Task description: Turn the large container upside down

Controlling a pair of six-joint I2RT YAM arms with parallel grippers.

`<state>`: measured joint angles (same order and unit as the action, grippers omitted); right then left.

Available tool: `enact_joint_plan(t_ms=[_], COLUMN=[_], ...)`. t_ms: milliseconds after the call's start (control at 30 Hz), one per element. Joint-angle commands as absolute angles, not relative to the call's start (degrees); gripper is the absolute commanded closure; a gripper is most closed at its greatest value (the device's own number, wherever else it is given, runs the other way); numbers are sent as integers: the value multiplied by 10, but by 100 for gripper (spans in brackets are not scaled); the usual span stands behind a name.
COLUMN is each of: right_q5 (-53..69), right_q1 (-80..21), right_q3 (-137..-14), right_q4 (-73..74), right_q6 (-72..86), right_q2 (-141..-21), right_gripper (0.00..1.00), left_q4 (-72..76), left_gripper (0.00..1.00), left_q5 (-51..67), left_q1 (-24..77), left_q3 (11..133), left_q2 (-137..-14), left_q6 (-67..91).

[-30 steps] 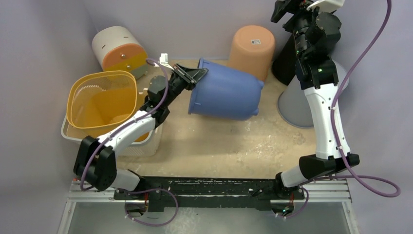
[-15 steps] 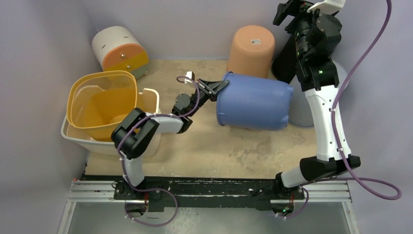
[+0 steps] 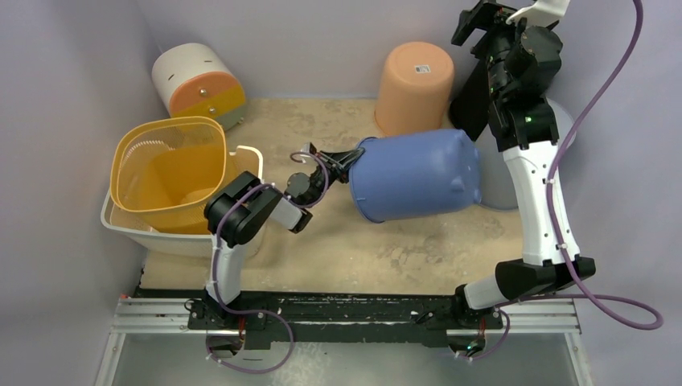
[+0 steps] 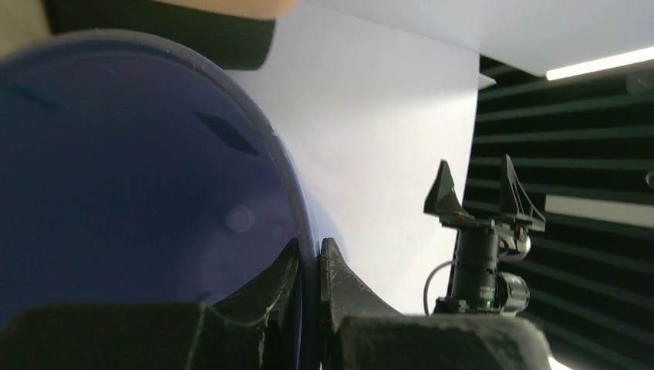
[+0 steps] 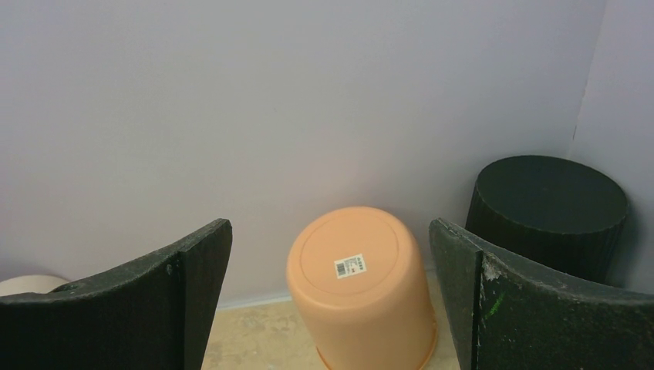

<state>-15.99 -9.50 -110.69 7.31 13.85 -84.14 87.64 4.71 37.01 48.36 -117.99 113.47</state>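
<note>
Bucket, blue, lies on its side right of the middle of the table, mouth toward the left arm, just in front of an upturned orange pot. Left gripper is clamped on the rim, one finger inside and one outside. Right gripper hangs high with jaws wide apart, holding nothing. Bucket looks like thin, light, smooth plastic, so the wall may flex. The rim is probably the firmest hold if pinched deep.

Our left gripper pinches the large blue container by its rim.
One black finger sits inside the thin rim, one outside; we see its dark interior filling the left, and at right the right gripper stands, fingers apart.
</note>
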Motion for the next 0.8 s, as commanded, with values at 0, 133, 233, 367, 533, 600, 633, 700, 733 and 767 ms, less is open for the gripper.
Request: enact_joint_plan(t_ms=[0,133,233,367,533,600,633,700,733,767], right_q5=[-170,-165,-159,-156,-153,-153,-152,-153,-153,-152], right_q1=[-91,-90,-90,-89,-89,-90,-90,-89,-89,-89], right_q3=[-1101,-1095,-1094,-1093,-1087,-1082,-1081,-1078,-1078,-1078], right_q4=[44,42,43,43,46,47,46,47,48,50], right_q6=[119,123,125,127,131,133,135,135,135,135], right_q2=[-823,-824,-827,-830,-828,-826,-825,-824,-824,-824], right_gripper=[0,0,0,0,0,0,0,0,0,0], left_q4=[986,978,966,927,862,848,830,778,751,725], left_gripper=[100,100,100,100,99,93,92,87,84,82], left_q5=[73,101,121,158,197,210,222,239,245,252], left_q1=[327,298,287,279,264,254,251,246,245,244], left_q3=[430,413,403,405,404,408,414,426,432,438], left_q2=[-1209,-1223,-1232,-1237,-1246,-1254,-1256,-1254,-1253,-1250], left_q6=[1160,1152,1141,1109,1063,1049,1038,1005,988,972])
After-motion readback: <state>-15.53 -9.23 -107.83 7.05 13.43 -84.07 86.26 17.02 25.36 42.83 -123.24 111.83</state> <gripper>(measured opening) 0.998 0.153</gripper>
